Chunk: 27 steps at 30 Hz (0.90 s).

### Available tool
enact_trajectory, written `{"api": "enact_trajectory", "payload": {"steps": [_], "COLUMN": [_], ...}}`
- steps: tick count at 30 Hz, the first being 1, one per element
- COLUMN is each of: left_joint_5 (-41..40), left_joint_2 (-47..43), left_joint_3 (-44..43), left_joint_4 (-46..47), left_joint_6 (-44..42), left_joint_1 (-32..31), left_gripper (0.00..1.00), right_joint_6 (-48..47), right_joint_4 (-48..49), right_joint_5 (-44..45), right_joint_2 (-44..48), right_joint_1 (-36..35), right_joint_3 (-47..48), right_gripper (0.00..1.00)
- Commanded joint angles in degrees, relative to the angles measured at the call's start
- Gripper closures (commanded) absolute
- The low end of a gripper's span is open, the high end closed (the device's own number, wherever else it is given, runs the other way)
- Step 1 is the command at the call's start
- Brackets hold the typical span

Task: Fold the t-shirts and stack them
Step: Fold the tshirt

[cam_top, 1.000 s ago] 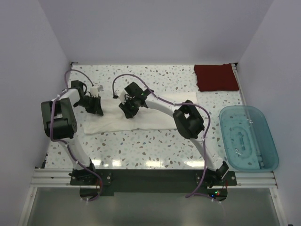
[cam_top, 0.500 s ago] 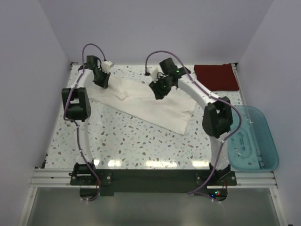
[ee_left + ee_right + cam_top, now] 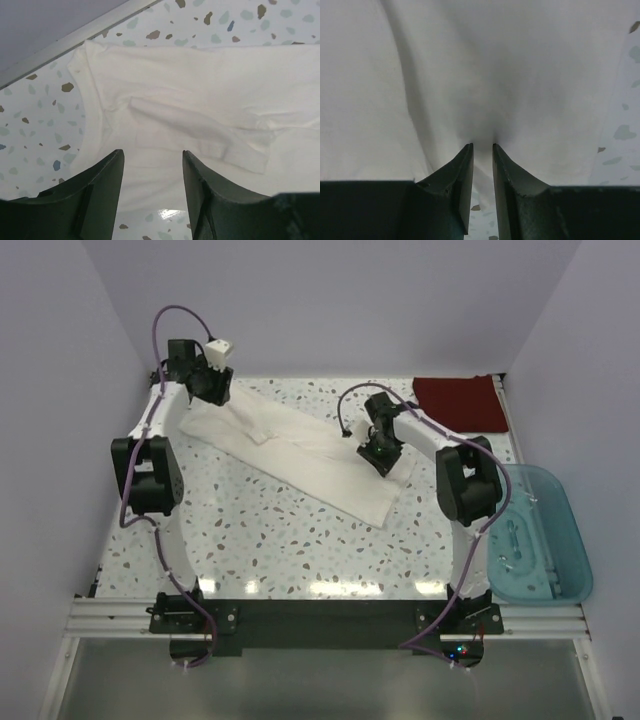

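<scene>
The white t-shirt [image 3: 300, 450] lies spread in a long slant from the back left toward the middle right of the table. My left gripper [image 3: 213, 390] hovers over its back left end, open, nothing between the jaws [image 3: 152, 160]; the white t-shirt [image 3: 200, 95] below shows a folded sleeve. My right gripper [image 3: 383, 452] sits low on the shirt's right part, its jaws [image 3: 482, 146] nearly together with nothing pinched between the tips. The dark red t-shirt [image 3: 458, 404] lies folded at the back right corner.
A translucent teal bin [image 3: 527, 531] stands at the right edge of the speckled table [image 3: 290, 540]. White walls close in the left, back and right. A metal rail [image 3: 75, 37] runs along the table's edge beside the shirt's collar end.
The left arm carried the white shirt's left end toward the back, so the shirt lies slantwise. The left gripper opened and let go. The right gripper slid to the shirt's right part.
</scene>
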<state>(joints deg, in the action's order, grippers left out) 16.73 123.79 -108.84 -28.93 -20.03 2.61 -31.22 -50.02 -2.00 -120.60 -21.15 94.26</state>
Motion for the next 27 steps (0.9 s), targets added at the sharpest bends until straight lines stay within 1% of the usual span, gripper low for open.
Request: {"api": "enact_trajectory", "payload": {"steps": [1,2,4,5,6,8,10,11,12,13,14,15,16,18,20,23,24,25,27], "left_joint_5": [4.01,4.36,5.24,5.42,5.85,6.91,6.82,6.48,6.04,5.77,5.86,5.94,5.77,5.68,5.16,3.14,1.74,-0.88,-2.57], "left_joint_2": [-7.93,-8.82,-11.79,-12.77,-13.48,-14.89,-14.98,-14.72,-14.37,-13.23,-12.52,-11.82,-10.25,-7.79,-6.37,-3.82,-1.90,-0.58,3.98], "left_joint_3": [3.71,6.07,8.89,11.60,12.85,16.09,17.95,19.44,20.06,20.50,20.77,20.77,20.42,19.63,18.23,16.56,15.94,13.41,10.24], "left_joint_4": [0.63,0.10,-0.08,0.18,0.36,-0.07,-1.30,-1.74,-2.53,-3.06,-4.28,-4.64,-5.08,-6.49,-6.84,-5.53,-5.26,-5.61,-7.36], "left_joint_6": [3.59,3.68,4.82,5.26,5.79,7.55,9.04,9.39,9.92,10.71,10.98,11.24,11.68,11.34,11.50,11.86,11.77,11.60,11.07], "left_joint_1": [0.38,0.38,0.46,0.46,0.38,0.38,-0.06,-0.15,-0.24,-0.50,-0.68,-0.85,-1.46,-2.17,-4.28,-6.03,-6.56,-7.79,-8.85], "left_gripper": [0.44,0.44,0.45,0.45,0.45,0.47,0.48,0.50,0.51,0.51,0.52,0.53,0.53,0.53,0.53,0.53,0.53,0.54,0.55], "right_joint_6": [-2.26,-2.61,-2.88,-3.14,-3.14,-3.14,-2.70,-2.09,-1.48,-0.52,0.19,0.63,0.81,0.29,-1.29,-2.26,-2.35,-2.35,-1.65], "right_joint_4": [0.01,-0.08,-0.86,-1.13,-1.39,-2.80,-3.94,-4.38,-5.17,-7.61,-8.68,-9.82,-12.27,-14.48,-17.30,-17.83,-17.57,-16.79,-15.03], "right_joint_5": [2.96,2.88,2.18,2.09,0.96,-2.30,-5.71,-7.30,-9.06,-11.51,-17.28,-19.77,-25.02,-29.18,-29.47,-26.93,-25.09,-23.85,-19.21], "right_joint_2": [-0.08,0.10,1.41,1.94,2.81,5.71,8.26,11.32,12.65,14.23,16.77,18.10,19.42,22.76,25.04,25.85,25.59,25.06,23.66], "right_joint_1": [-0.04,0.05,-0.12,-0.38,-1.00,-2.23,-6.08,-7.93,-11.60,-13.55,-16.96,-18.39,-19.45,-20.34,-20.16,-18.07,-17.18,-16.39,-13.67], "right_joint_3": [-2.49,-4.50,-6.88,-9.68,-11.10,-15.30,-18.31,-21.02,-22.09,-22.88,-23.85,-24.12,-24.38,-23.95,-22.37,-19.91,-19.12,-17.72,-16.39], "right_gripper": [0.76,0.76,0.80,0.82,0.85,0.86,0.86,0.86,0.86,0.86,0.85,0.85,0.84,0.80,0.79,0.78,0.78,0.78,0.79]}}
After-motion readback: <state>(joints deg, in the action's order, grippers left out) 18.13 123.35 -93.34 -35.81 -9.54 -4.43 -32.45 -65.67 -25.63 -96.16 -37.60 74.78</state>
